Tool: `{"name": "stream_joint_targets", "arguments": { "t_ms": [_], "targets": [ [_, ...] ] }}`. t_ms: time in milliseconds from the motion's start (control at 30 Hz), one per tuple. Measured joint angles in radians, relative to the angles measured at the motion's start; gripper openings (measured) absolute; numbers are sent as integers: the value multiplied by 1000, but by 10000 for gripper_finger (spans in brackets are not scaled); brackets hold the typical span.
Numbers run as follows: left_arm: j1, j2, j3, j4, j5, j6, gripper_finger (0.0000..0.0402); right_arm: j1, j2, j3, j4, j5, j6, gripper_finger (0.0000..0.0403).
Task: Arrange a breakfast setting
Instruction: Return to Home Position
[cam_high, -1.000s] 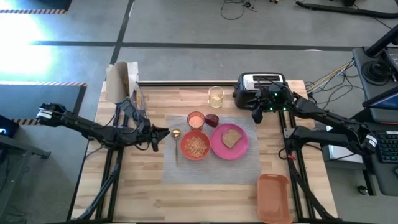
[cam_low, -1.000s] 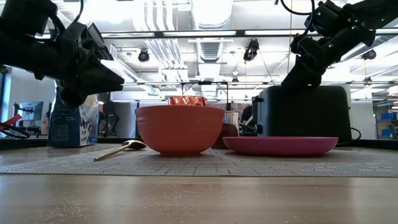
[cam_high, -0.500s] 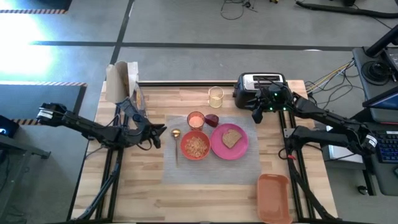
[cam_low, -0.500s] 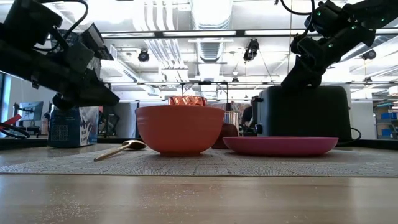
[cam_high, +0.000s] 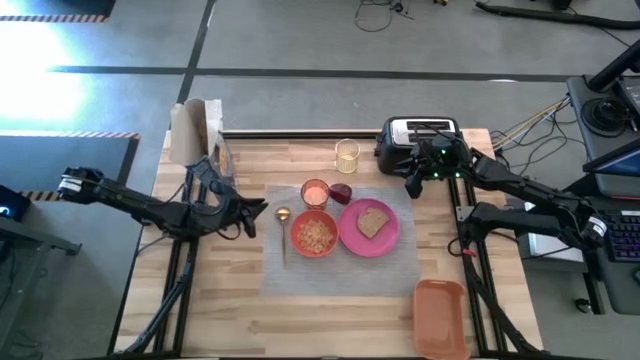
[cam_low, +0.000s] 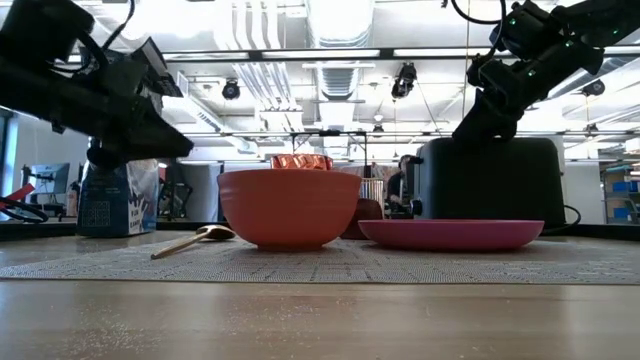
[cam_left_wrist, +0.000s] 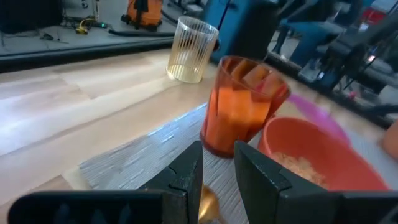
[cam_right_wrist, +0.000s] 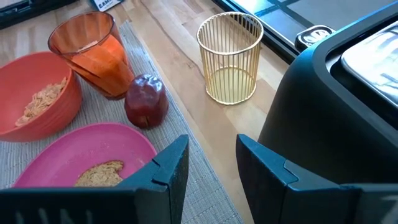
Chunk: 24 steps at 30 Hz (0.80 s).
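The left pincer (cam_high: 260, 208) hovers just left of the gold spoon (cam_high: 283, 228), fingers narrowly apart and holding nothing. The right pincer (cam_high: 412, 189) hangs beside the toaster (cam_high: 420, 133), parted and empty. On the grey mat (cam_high: 300, 275) sit the orange bowl (cam_high: 314, 236) and the pink plate (cam_high: 385, 240) carrying toast (cam_high: 373, 221). From bench level the bowl hides most of the cup (cam_high: 315, 192) and the dark red fruit (cam_high: 341, 193).

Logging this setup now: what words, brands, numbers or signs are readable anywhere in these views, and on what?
No text can be read in full.
Blue package, at the left in the low view: printed patches, too blurred to read.
White label, at the edge of the right wrist view: cut off and too small to read.
Toaster: no legible brand or number.
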Motion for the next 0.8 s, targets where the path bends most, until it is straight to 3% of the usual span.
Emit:
{"name": "stream_joint_targets", "arguments": {
  "t_ms": [333, 800],
  "targets": [
    [1, -258, -81, -1, -1, 0, 75, 0, 0, 0, 0, 0, 0, 123],
    [1, -585, -83, -69, -3, -3, 75, 0, 0, 0, 0, 0, 0, 123]
  ]
}}
